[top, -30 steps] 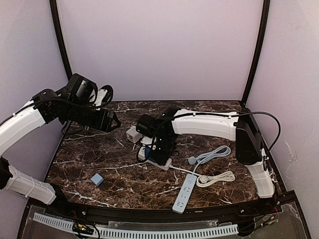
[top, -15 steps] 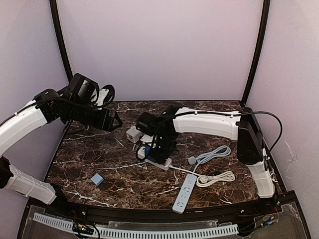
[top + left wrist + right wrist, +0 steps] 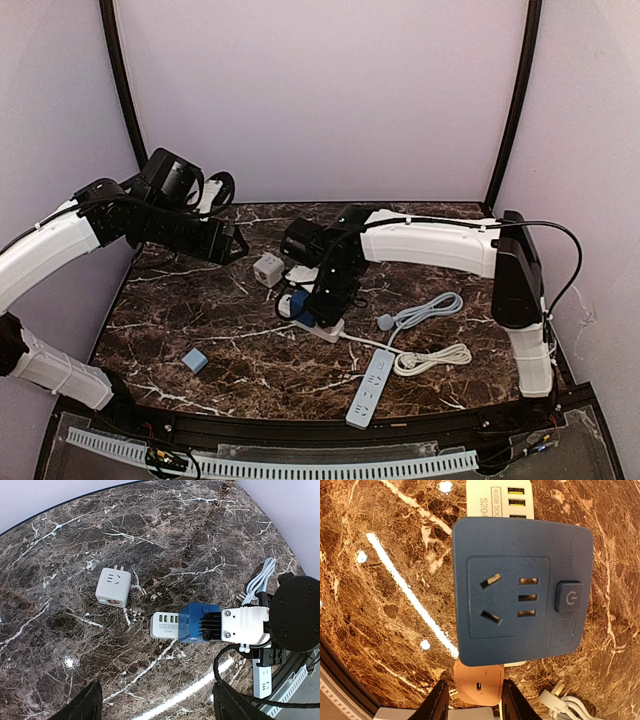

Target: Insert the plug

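Note:
A blue adapter (image 3: 522,595) sits plugged on a white USB socket strip (image 3: 500,497) at the table's middle, and the same blue adapter (image 3: 192,622) shows in the left wrist view. Just to the front right of it stands a small orange plug (image 3: 479,685). My right gripper (image 3: 477,700) is down over it, one finger (image 3: 437,702) on each side, not yet closed on it. In the top view the right gripper (image 3: 318,298) hangs over the strip (image 3: 325,325). My left gripper (image 3: 232,250) is raised at the left, open and empty, its fingertips (image 3: 92,702) wide apart.
A white cube adapter (image 3: 268,268) lies left of the strip. A long white power strip (image 3: 370,388), a grey cable with a plug (image 3: 420,312) and a coiled white cord (image 3: 435,357) lie at the front right. A light-blue block (image 3: 195,360) lies at the front left.
My right arm has shifted slightly to the right, uncovering the blue adapter in the top view, and its fingers have closed in. The left arm has barely moved.

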`<act>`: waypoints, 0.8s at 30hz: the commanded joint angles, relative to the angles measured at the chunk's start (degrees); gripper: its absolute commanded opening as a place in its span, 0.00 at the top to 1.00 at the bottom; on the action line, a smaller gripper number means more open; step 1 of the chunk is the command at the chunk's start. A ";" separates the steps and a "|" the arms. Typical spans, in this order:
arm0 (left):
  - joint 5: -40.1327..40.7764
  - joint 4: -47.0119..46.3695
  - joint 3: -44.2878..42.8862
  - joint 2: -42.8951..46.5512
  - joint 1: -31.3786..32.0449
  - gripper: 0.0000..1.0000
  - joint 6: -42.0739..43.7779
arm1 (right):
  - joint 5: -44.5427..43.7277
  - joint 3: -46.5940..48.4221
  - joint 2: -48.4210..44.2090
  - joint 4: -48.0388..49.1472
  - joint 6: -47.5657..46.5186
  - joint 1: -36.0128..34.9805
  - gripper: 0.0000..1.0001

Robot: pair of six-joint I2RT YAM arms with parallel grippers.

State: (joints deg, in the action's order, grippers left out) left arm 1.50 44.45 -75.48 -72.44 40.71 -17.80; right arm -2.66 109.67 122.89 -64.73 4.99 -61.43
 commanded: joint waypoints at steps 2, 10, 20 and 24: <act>-0.65 -0.09 -0.35 -0.40 -0.20 0.24 0.05 | 1.75 -0.47 0.58 1.95 -0.21 0.55 0.68; -0.55 0.20 -0.53 -0.57 -0.20 0.24 0.21 | 0.97 -0.46 1.03 2.15 -1.18 1.59 0.75; -1.19 -0.22 -0.41 -1.56 -0.19 0.24 0.49 | 0.68 0.79 2.45 2.70 -1.83 3.16 0.87; -1.32 -0.17 -1.34 -2.76 -0.21 0.24 1.01 | 0.91 0.90 3.22 3.19 -2.08 3.48 0.89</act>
State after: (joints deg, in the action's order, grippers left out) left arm 0.86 44.36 -75.55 -74.04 40.71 -17.67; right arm -1.23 110.06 123.11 -63.18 3.46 -58.74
